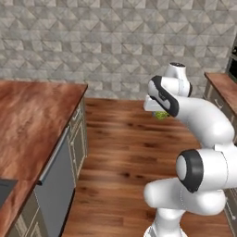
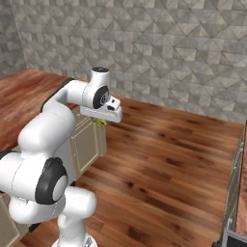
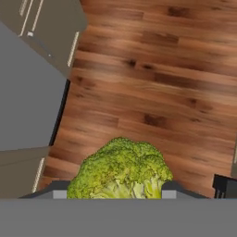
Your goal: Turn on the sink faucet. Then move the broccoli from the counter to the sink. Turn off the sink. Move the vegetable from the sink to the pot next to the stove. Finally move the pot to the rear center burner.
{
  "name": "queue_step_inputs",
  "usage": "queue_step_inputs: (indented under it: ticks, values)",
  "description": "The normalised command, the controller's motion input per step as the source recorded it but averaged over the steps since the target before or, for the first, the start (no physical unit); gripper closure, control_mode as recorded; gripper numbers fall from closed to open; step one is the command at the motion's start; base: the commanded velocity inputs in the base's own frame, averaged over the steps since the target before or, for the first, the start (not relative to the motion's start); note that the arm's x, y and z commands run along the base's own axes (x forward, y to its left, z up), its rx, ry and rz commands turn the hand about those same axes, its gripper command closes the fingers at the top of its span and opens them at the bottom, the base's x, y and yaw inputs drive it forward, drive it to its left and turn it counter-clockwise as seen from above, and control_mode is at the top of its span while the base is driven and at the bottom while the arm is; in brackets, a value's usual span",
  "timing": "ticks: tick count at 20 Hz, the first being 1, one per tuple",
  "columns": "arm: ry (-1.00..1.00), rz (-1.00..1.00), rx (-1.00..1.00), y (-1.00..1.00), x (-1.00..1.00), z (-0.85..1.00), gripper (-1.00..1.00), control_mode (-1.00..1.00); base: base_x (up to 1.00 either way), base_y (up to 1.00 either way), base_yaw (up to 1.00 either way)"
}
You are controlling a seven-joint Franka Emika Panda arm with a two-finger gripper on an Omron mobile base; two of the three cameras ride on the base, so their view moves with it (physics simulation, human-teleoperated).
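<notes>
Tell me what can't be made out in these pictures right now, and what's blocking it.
- Broccoli: in the left base view only a green sliver shows, behind the arm's wrist; same in the right base view, under the hand.
- Gripper: in the hand view the broccoli hides where its fingers meet the stem.
- Faucet, pot, most of the sink and stove: outside all three frames.
- Counter: cut off by the left and bottom edges of the left base view.

Place: a home kitchen, rendered.
Counter: a reddish wooden worktop lies off to the hand's left.
Cabinets: grey doors with bar handles stand under it.
Floor: wood planks run below the hand.
Wall: grey patterned tile rises ahead of it.
</notes>
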Motion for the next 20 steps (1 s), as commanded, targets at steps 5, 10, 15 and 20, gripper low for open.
queue_step_inputs:
  ticks: [5,10,15,20]
  values:
    - [0.00,0.00,0.00,0.00,0.00,0.00,1.00,1.00,0.55,0.06,-0.10]
    - [0.00,0.00,0.00,0.00,0.00,0.00,1.00,1.00,0.03,0.21,-0.46]
    - [0.00,0.00,0.00,0.00,0.00,0.00,1.00,1.00,-0.05,0.05,-0.48]
    - [0.00,0.00,0.00,0.00,0.00,0.00,1.00,1.00,0.00,0.02,-0.46]
